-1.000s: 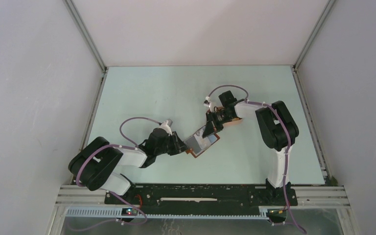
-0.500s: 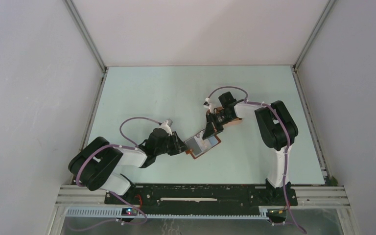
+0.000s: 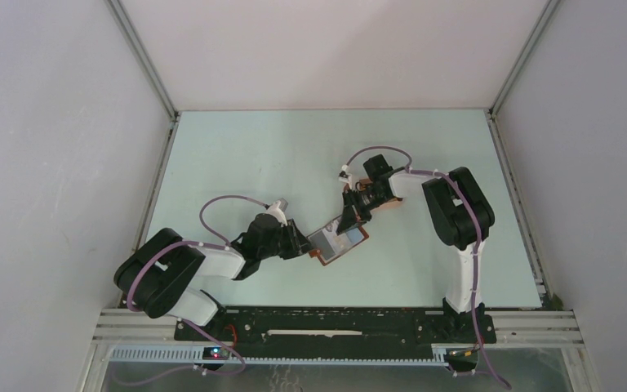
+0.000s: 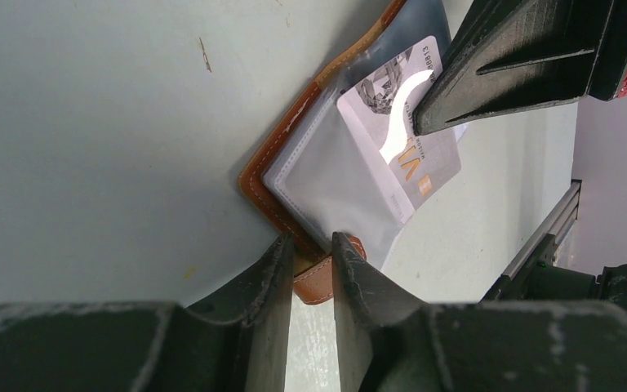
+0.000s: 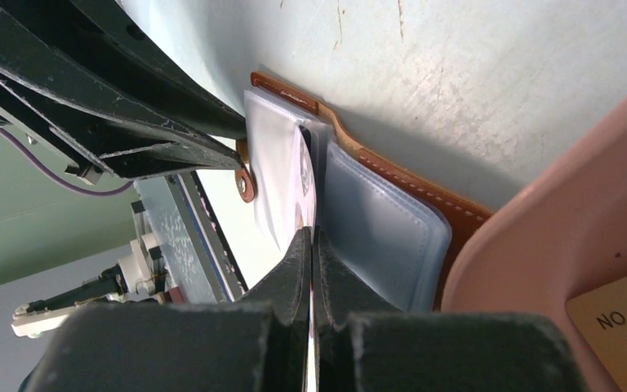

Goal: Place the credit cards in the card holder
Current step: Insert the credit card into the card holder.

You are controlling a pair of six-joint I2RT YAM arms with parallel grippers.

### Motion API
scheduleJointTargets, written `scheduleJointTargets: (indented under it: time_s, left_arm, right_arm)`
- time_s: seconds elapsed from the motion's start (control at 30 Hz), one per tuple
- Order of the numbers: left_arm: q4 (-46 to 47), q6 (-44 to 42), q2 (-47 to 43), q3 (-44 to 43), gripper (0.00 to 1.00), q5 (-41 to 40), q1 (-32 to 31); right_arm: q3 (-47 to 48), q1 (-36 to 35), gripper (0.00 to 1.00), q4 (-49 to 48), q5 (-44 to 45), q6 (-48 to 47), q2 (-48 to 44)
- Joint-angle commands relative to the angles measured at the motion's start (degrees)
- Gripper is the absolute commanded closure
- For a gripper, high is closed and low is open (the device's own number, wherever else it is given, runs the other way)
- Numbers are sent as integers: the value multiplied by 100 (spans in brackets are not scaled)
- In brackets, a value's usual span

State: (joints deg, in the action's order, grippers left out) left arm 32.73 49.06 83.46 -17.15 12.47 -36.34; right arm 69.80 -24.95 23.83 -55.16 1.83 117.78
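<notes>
Now, left gripper [image 4: 309, 245]: low centre of my left wrist view, jaws narrowed onto the snap tab [image 4: 314, 282], pinning the card holder [image 4: 326, 184] to the table.
Card holder: lying open mid-frame in the overhead view, clear sleeves up, between the two grippers.
Right gripper [image 5: 312, 245]: clenched on a grey card [image 4: 420, 167], which shows edge-on in its own wrist view, its leading end at the sleeve mouth.
Risk, sleeve: I judge the card corner could catch the soft plastic lip and buckle it instead of sliding under.
Risk, slip: the tab is a small purchase, so a hard push might drag the holder out of the left pinch or swing it round.
Risk, card: gripped by one thin edge, it could twist or pop free if it jams.
Risk, crowding: the fingers sit close together, so I could knock them into each other.
Pink tray [image 5: 555, 220]: lower right of the right wrist view, just beside the holder, with a tan card [image 5: 620, 314] inside.
Table [image 3: 253, 155]: pale green, matte, lightly scuffed.
Room: plain grey-white walls [image 3: 49, 122] on three sides.
</notes>
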Motion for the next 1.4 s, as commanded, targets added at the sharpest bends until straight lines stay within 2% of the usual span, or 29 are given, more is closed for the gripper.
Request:
scheduleJointTargets:
  time_s: [0.0,0.17,0.27,0.4,0.53,0.87,1.2,1.37]
  left_arm:
    - [-126,-125,-14,-211,71,93,29]
    - [-125,-122,-72,-189,71,97,26]
    - [-124,-124,-103,-175,71,81,25]
    - [-125,-133,-84,-184,71,98,21]
    - [-126,-150,-83,-184,71,108,24]
    - [-119,-151,-128,-157,71,109,21]
    - [-116,-151,-147,-131,71,128,15]
    - [-49,-138,-63,-154,72,181,14]
  right_arm:
    - [-19,-338,99,26,280,36,189]
    - [165,-522,96,174,346,-23,241]
    - [249,-539,88,326,513,-168,153]
    - [426,-520,71,661,895,-550,-82]
    - [574,-526,64,927,1288,-889,-289]
    - [847,-719,59,1428,1987,-1367,-475]
    - [969,-1070,57,1683,2389,-1586,-490]
    - [1049,-1311,56,1780,2316,-1518,-482]
